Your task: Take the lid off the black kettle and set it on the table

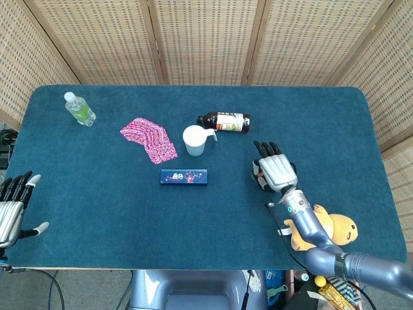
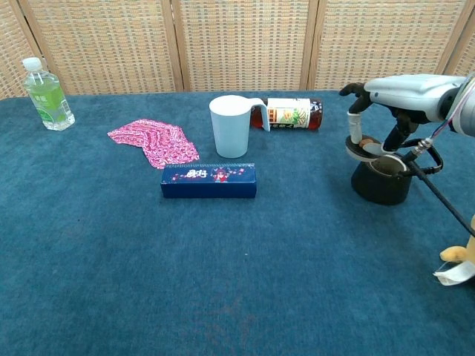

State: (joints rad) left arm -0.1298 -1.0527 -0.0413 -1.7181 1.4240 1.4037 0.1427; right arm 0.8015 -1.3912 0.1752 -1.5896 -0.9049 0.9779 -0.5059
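Meanwhile, at the near left edge of the worktop (image 1: 97, 194), the left hand (image 1: 13, 206) idles with fingers spread, holding nothing. Over at the right, the black kettle (image 2: 381, 180) stands upright, its long axis vertical. The right hand (image 2: 393, 100) hovers directly above it, fingers (image 2: 355, 127) pinching the lid (image 2: 366, 148), which looks tilted and partly raised. Lifting seems under way; next comes carrying it aside onto bare cloth.
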